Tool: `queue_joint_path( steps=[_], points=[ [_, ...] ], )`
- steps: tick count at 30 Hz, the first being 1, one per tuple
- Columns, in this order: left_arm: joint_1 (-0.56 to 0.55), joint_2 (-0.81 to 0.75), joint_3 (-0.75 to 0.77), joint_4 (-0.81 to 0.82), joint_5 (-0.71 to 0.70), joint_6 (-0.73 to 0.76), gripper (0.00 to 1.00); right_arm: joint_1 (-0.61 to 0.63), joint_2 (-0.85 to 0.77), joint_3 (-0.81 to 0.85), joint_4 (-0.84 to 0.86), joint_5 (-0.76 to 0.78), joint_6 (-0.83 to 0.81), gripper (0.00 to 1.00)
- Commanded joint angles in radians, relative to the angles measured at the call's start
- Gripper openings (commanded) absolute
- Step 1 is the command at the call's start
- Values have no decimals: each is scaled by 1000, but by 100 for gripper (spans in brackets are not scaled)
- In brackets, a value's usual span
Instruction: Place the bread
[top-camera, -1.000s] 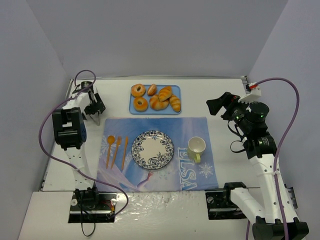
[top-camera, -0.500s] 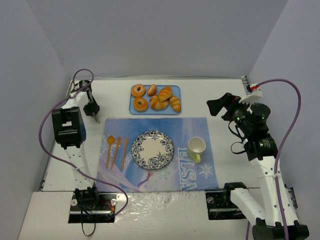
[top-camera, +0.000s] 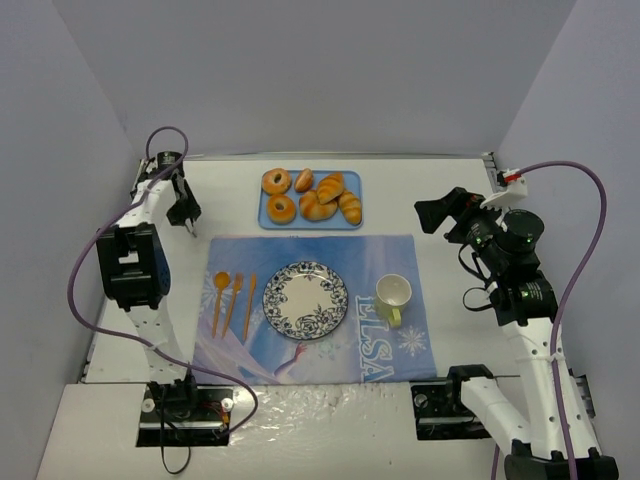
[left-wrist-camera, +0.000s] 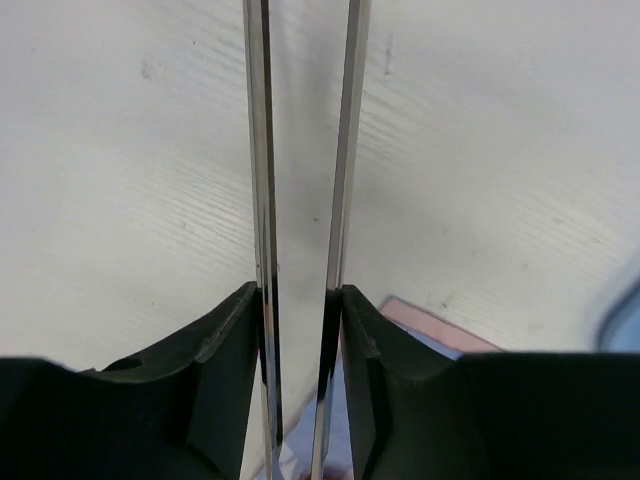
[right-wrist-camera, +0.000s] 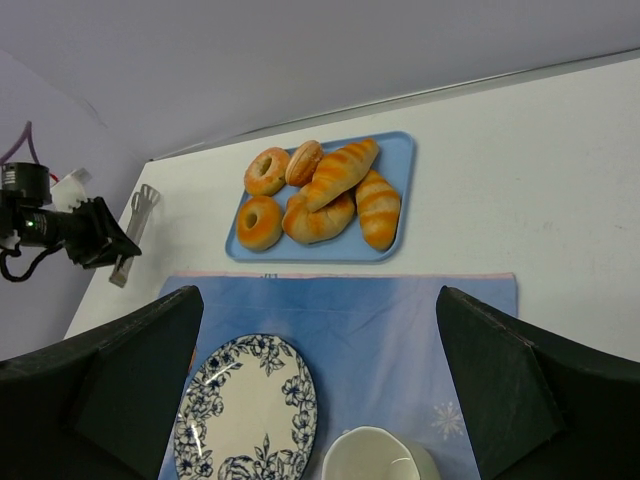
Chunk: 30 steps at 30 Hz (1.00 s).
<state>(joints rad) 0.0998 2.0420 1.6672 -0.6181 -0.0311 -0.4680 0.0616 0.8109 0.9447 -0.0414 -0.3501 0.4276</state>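
1. The bread (top-camera: 312, 197) is piled on a blue tray (right-wrist-camera: 400, 150) at the far side of the table (top-camera: 420, 180), just beyond the far edge of a blue mat (top-camera: 380, 260); two ring-shaped pieces, a small roll and several long rolls can be made out
2. The left claw (top-camera: 188, 215) is held to the left of the tray, near it but apart from the bread, over bare table
3. A pair of metal tongs (left-wrist-camera: 262, 150) is gripped between its fingers (left-wrist-camera: 225, 340), which are pressed in against the two blades; a narrow gap is left between the blades, and nothing is caught in it
4. The right claw (right-wrist-camera: 318, 300) is spread wide, and nothing is held in it
5. It is raised at the right of the table, well apart from the bread and turned toward the tray
6. A patterned plate (top-camera: 305, 300) is set on the mat on the near side of the tray, and a cup (top-camera: 393, 295) is placed to its right
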Motion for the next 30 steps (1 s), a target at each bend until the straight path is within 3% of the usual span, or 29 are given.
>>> queue_joint_path(
  steps=[1, 14, 30],
  points=[
    [-68, -194, 58, -40, -81, 51, 33, 7, -10, 32, 69, -26, 11, 100],
    [-217, -366, 70, -107, -137, 106, 41, 9, -16, 45, 54, -24, 10, 100],
    [-464, -343, 163, -151, -41, 154, 42, 9, -3, 51, 48, -15, 7, 100]
  ],
)
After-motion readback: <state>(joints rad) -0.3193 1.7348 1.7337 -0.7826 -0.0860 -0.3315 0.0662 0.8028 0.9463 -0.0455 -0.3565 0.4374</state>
